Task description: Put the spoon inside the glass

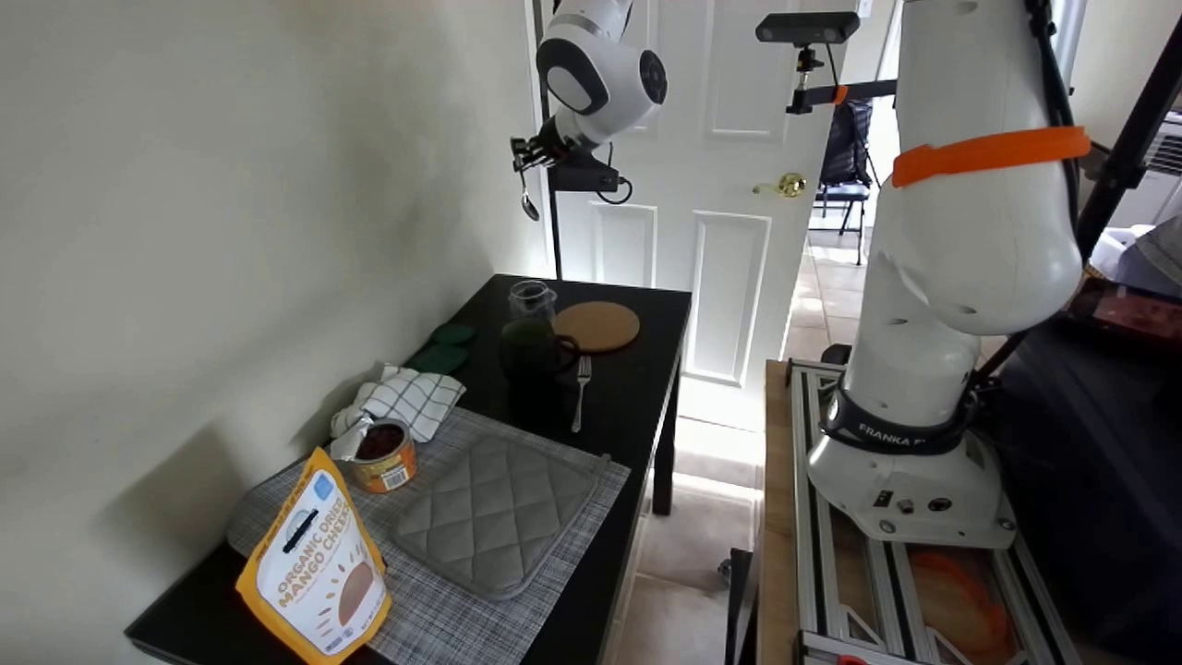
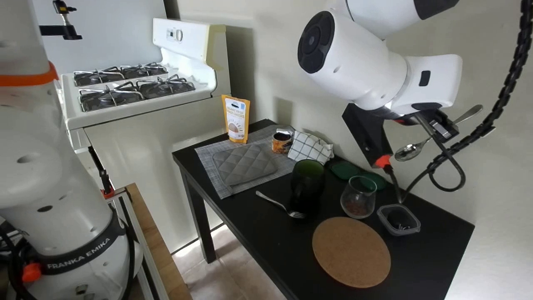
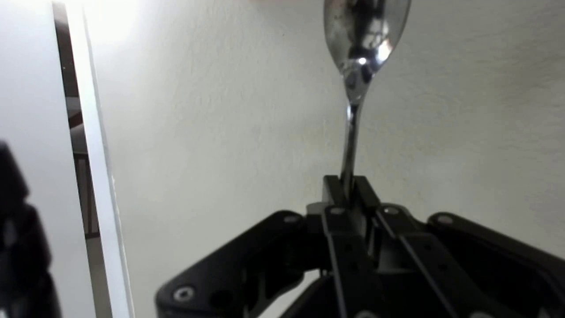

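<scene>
The metal spoon (image 3: 368,35) is pinched by its handle in my gripper (image 3: 348,190), whose black fingers press on it from both sides. Its bowl points down and away from the fingers; in an exterior view the spoon (image 2: 409,152) hangs at a slant, handle end upward. High above the far part of the black table hovers the gripper (image 1: 520,157), with the spoon in midair. The clear glass (image 2: 357,202) stands upright on the table, below and apart from the spoon, with something brownish visible at its bottom. In an exterior view the glass (image 1: 533,300) is partly hidden behind the dark green mug.
Beside the glass are a dark green mug (image 2: 307,183), a round brown disc (image 2: 352,252), a clear plastic box (image 2: 410,229) and green flat pieces (image 2: 344,170). A fork (image 2: 272,202) lies near the mug. Farther along sit a checked towel, an opened can, a grey pot holder and a pouch.
</scene>
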`<state>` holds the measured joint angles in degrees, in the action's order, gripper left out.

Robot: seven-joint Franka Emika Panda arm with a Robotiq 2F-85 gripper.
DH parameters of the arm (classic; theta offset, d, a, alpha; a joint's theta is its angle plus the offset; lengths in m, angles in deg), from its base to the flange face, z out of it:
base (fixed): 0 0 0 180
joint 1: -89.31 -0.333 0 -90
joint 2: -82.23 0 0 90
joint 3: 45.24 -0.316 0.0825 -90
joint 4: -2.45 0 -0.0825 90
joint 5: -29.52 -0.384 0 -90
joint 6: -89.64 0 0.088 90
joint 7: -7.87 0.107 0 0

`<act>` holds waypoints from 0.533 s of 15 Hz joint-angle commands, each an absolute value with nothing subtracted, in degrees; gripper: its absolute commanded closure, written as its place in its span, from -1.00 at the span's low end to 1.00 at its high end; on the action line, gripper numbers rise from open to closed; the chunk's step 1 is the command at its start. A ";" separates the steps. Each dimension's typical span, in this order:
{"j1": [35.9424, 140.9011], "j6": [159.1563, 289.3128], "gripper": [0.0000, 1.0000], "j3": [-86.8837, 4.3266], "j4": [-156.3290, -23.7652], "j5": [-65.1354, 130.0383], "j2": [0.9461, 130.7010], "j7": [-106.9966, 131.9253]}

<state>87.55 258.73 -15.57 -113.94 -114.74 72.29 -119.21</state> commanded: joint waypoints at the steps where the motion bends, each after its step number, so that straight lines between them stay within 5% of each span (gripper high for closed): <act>1: 80.97 253.99 0.95 -7.78 -116.37 -114.62 71.60 -122.92; 8: 70.75 247.61 0.95 0.88 -122.57 -114.39 70.94 -126.24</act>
